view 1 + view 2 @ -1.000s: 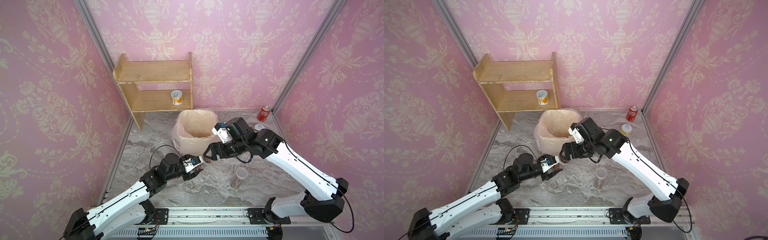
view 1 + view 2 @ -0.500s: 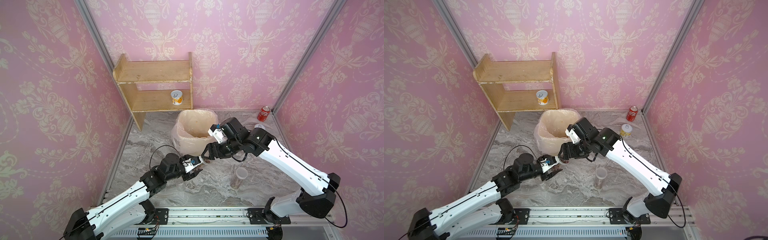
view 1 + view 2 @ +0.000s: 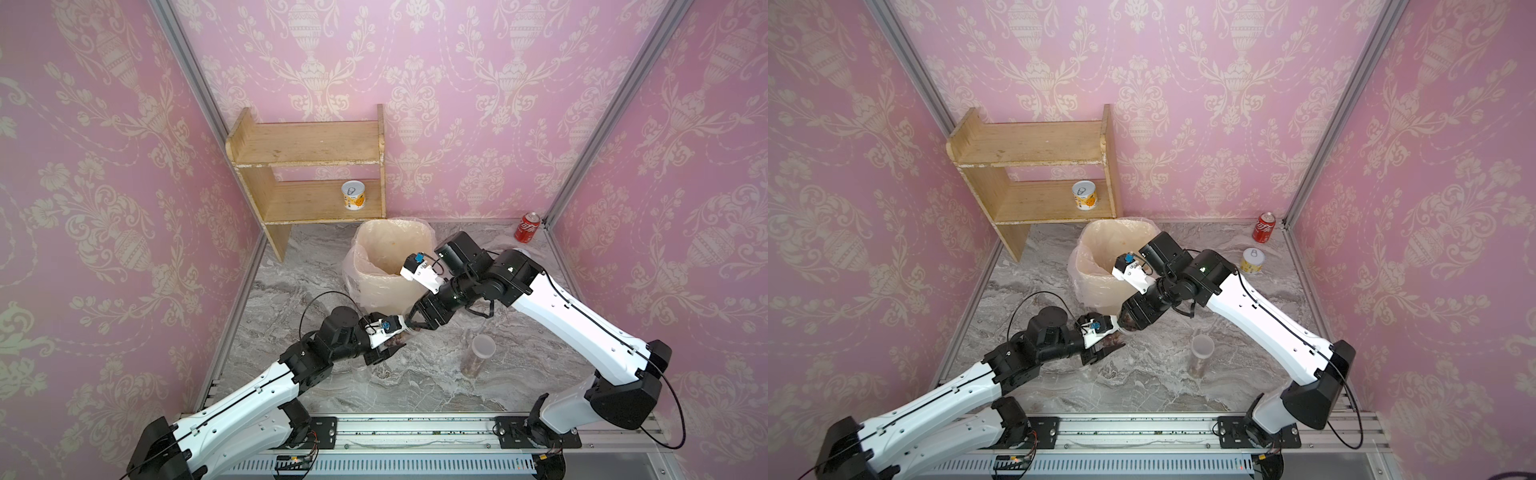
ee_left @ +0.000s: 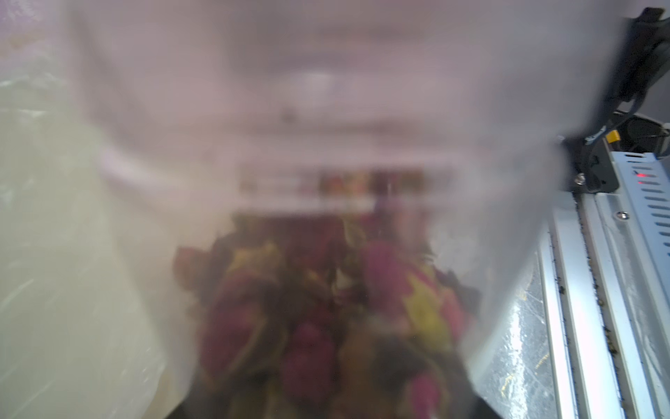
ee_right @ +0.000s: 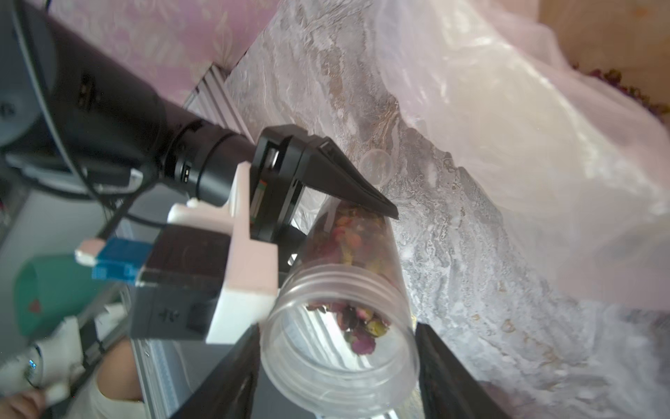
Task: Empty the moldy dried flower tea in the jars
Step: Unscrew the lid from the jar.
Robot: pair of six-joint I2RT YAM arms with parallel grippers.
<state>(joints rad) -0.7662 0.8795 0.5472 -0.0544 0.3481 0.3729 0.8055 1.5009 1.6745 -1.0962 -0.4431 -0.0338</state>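
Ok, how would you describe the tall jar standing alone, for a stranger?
Find the lined bin on the marble table. In front of it, beside the right arm, stands a slim clear jar: upright, whitish top, unlike the open jar held sideways.

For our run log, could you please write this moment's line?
left gripper: holds open jar | right gripper: flanks its mouth | tea: inside

two jars (image 5: 340, 326) (image 3: 1201, 353) with tea (image 5: 357, 319), two tins (image 3: 1084, 195) (image 3: 1252, 260), one cola can (image 3: 1263, 227)
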